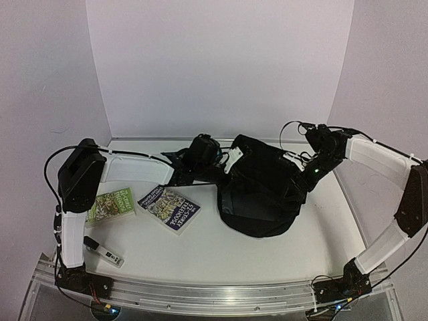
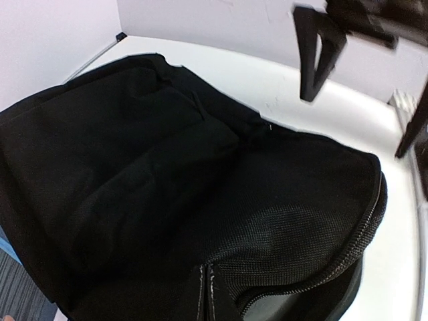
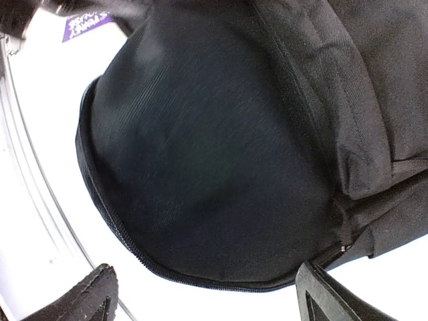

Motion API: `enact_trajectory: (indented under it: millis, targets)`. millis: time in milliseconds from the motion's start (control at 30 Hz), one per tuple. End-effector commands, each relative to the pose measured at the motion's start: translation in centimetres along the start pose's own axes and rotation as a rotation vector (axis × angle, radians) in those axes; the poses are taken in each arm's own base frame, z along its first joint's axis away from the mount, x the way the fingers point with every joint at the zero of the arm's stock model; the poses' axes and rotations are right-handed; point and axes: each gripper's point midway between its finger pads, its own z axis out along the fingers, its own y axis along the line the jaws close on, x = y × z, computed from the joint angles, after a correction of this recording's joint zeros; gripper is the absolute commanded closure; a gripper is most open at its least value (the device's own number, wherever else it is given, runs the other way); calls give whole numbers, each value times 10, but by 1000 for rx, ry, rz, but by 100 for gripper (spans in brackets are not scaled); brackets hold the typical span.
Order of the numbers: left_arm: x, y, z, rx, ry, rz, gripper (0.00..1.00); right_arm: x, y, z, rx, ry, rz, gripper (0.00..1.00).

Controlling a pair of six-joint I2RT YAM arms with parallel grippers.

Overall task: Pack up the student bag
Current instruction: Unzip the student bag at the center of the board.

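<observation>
Black soft fabric student bag (image 1: 257,197), one, lies right of centre on the white table (image 1: 214,257). One green paperback book (image 1: 110,204), one purple paperback book (image 1: 169,208) and one small black-and-white marker (image 1: 103,252) lie apart to its left, with open table toward the front rail. Left gripper (image 1: 200,152) is closed at the bag's left edge, the pinched fabric showing only in its wrist view; right gripper (image 3: 204,284) stands wide apart over the bag's zipped rim.

light: bright, even, overhead | shadow: soft, near side of the student bag (image 1: 257,200) | focus: wrist views soft; black fabric swallows detail | edges: top view bowed
</observation>
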Motion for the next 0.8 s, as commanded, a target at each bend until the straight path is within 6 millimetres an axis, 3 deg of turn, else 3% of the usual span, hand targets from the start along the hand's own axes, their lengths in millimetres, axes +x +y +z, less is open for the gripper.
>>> enact_trajectory:
  millis: [0,233,333,467,600,667,733,767]
  targets:
    - [-57,3,-17,69,-120,-112,100,-16,10,-9,25,-82,-59,8]
    - [-56,8,-10,103,-103,-179,100,-34,11,-5,147,-128,-125,6]
    - [-57,6,-8,120,-99,-186,100,-49,0,-2,234,-154,-121,7]
    - [-57,4,-9,136,-97,-188,100,-66,-19,0,336,-179,-100,17]
    - [-60,4,-15,133,-108,-189,100,-72,-34,7,379,-152,-92,46]
    - [-61,5,-18,126,-110,-187,100,-72,-32,8,366,-150,-95,72]
    - [-61,8,-20,101,-111,-180,94,-73,-28,6,351,-163,-93,95]
    - [-60,10,-21,87,-111,-178,84,-75,-26,4,343,-171,-87,100]
